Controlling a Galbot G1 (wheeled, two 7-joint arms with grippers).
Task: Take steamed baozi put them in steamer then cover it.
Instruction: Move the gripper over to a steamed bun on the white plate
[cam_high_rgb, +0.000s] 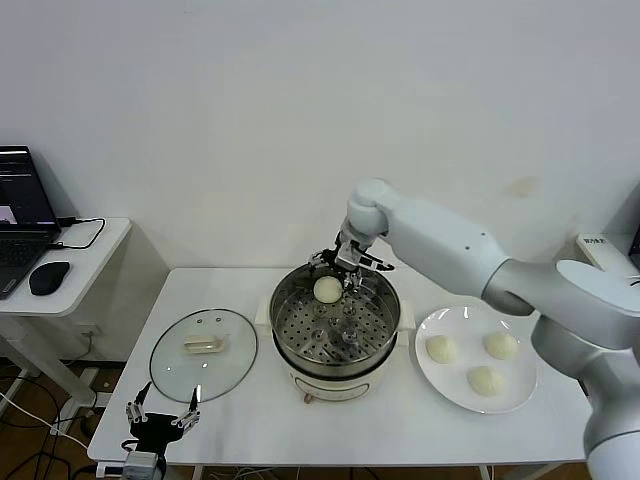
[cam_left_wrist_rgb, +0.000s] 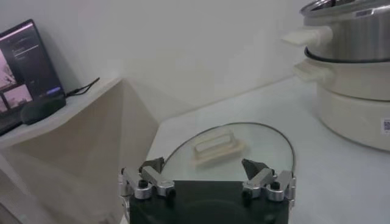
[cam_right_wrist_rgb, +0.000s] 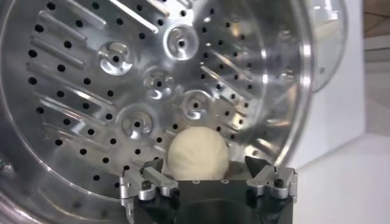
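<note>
The steamer (cam_high_rgb: 385, 330) stands mid-table with its perforated tray (cam_right_wrist_rgb: 91, 85) bare except for one baozi (cam_high_rgb: 327, 289) at the far side. My right gripper (cam_high_rgb: 346, 264) hovers just above that bun, at the far rim. In the right wrist view the gripper (cam_right_wrist_rgb: 204, 164) is open; the bun (cam_right_wrist_rgb: 198, 152) lies on the tray between the fingers without touching them. Three more baozi (cam_high_rgb: 441, 348) lie on a white plate (cam_high_rgb: 523, 398) to the right. The glass cover (cam_high_rgb: 225, 370) lies flat to the left. My left gripper (cam_high_rgb: 160, 418) is open and empty at the table's front left edge.
In the left wrist view the cover (cam_left_wrist_rgb: 262, 143) lies just beyond the open left gripper (cam_left_wrist_rgb: 204, 167), with the steamer (cam_left_wrist_rgb: 353, 42) farther off. A side table (cam_high_rgb: 90, 265) at the left holds a laptop (cam_high_rgb: 20, 215) and a mouse (cam_high_rgb: 48, 277).
</note>
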